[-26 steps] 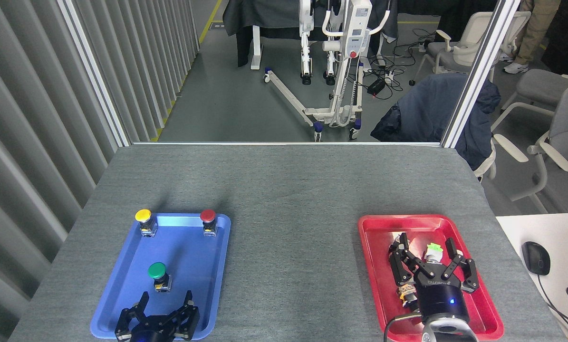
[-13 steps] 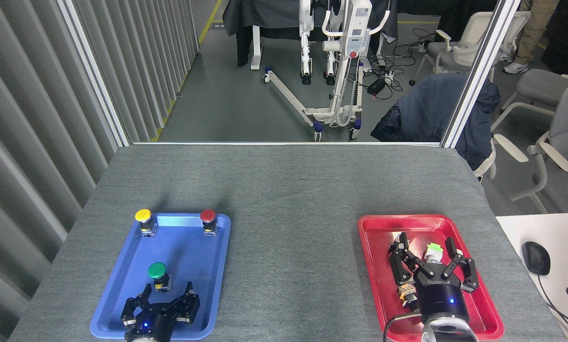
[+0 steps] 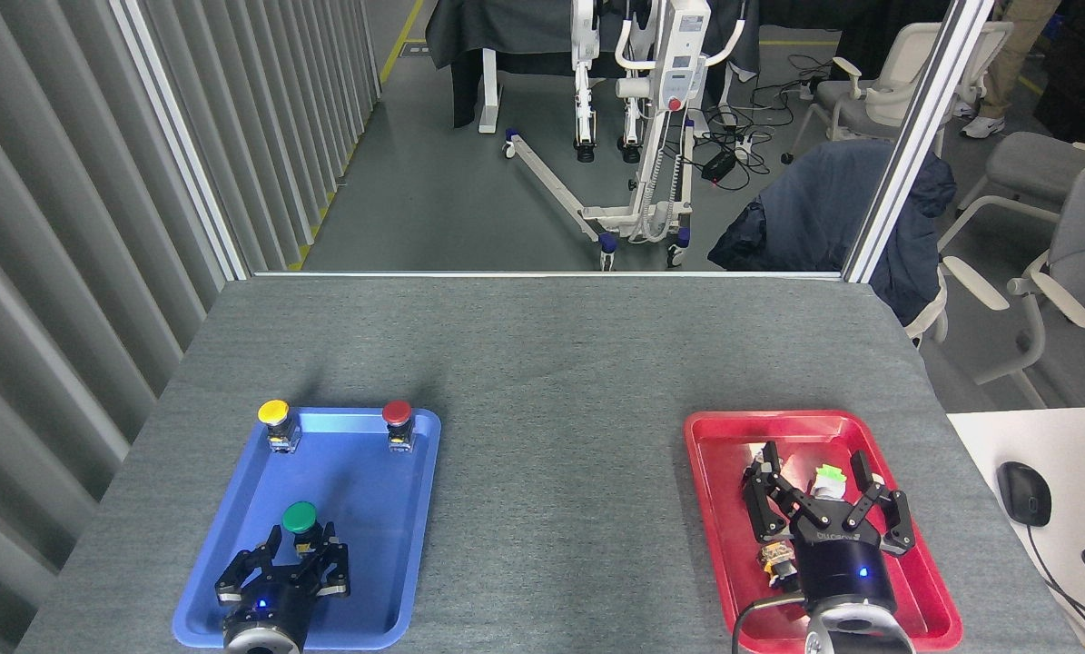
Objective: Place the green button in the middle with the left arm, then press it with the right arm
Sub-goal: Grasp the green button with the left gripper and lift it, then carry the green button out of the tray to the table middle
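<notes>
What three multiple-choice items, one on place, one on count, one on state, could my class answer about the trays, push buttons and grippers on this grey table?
1. Where does the dark-green round-capped push button stand?
A. in the red plastic tray
B. in the blue plastic tray
C. on bare grey felt

2. How many round-capped push buttons are in that tray?
A. two
B. three
C. five

3. What state is the right gripper in?
A. open above the red plastic tray
B. shut on the green button
C. out of view

Answers: 1 B, it sits near the tray's middle, by the left gripper. 2 B, yellow, red, green. 3 A, its fingers are spread.
</notes>
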### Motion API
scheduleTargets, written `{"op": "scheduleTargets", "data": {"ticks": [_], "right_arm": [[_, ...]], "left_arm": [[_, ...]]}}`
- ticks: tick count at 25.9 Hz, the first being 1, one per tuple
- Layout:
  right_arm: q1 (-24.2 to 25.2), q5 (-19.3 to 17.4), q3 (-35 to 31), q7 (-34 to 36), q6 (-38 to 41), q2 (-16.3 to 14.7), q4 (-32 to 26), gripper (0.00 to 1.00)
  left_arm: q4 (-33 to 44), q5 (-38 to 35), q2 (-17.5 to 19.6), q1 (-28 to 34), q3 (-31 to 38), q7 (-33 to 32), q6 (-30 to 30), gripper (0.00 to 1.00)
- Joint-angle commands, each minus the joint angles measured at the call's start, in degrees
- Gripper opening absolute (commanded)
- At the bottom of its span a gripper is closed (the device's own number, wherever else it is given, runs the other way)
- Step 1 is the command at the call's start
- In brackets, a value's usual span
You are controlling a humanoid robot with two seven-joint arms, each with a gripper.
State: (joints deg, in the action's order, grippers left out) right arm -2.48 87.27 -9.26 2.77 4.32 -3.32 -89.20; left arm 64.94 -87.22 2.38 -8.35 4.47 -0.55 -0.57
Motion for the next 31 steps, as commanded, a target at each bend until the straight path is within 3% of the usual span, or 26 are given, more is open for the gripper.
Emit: {"op": "scheduleTargets", "data": {"ticks": [1,8,13,18,21,25,28,31], "right_arm": [[-0.33,0.00,0.03,0.04,-0.02,0.07,-0.01,1.00],[-0.51,0.00,0.03,0.04,-0.02,0.07,-0.01,1.00],[-0.60,0.00,-0.06,-0.04,-0.02,0.07,-0.01,1.00],[-0.60,0.00,0.03,-0.22,-0.02,-0.19,-0.01,1.00],[-0.60,0.00,0.03,-0.22,-0.02,-0.19,-0.01,1.00],[-0.60,0.00,-0.06,-0.31,-0.02,-0.28,-0.01,1.00],[-0.68,0.00,-0.06,-0.48,-0.02,-0.72,-0.01,1.00],[-0.60,0.00,-0.06,-0.40,-0.02,-0.72,-0.01,1.00]], "left_arm": [[0.54,0.03,0.17,0.35,-0.08,-0.16,0.57,0.43],[2.20,0.12,0.09,0.79,-0.17,-0.07,4.52,0.01],[8.09,0.21,-0.79,-0.09,-1.22,-0.07,7.07,0.01],[7.57,0.21,-2.20,-6.24,-15.72,-0.07,9.97,0.01],[2.03,0.03,-5.36,-11.07,-24.69,-0.07,10.24,0.01],[-12.12,-0.06,-10.29,-17.76,-32.07,0.11,10.32,0.02],[-19.77,0.29,-10.46,-20.22,-34.62,0.64,10.32,0.02],[-20.38,0.73,-10.46,-20.30,-36.20,0.72,10.32,0.02]]}}
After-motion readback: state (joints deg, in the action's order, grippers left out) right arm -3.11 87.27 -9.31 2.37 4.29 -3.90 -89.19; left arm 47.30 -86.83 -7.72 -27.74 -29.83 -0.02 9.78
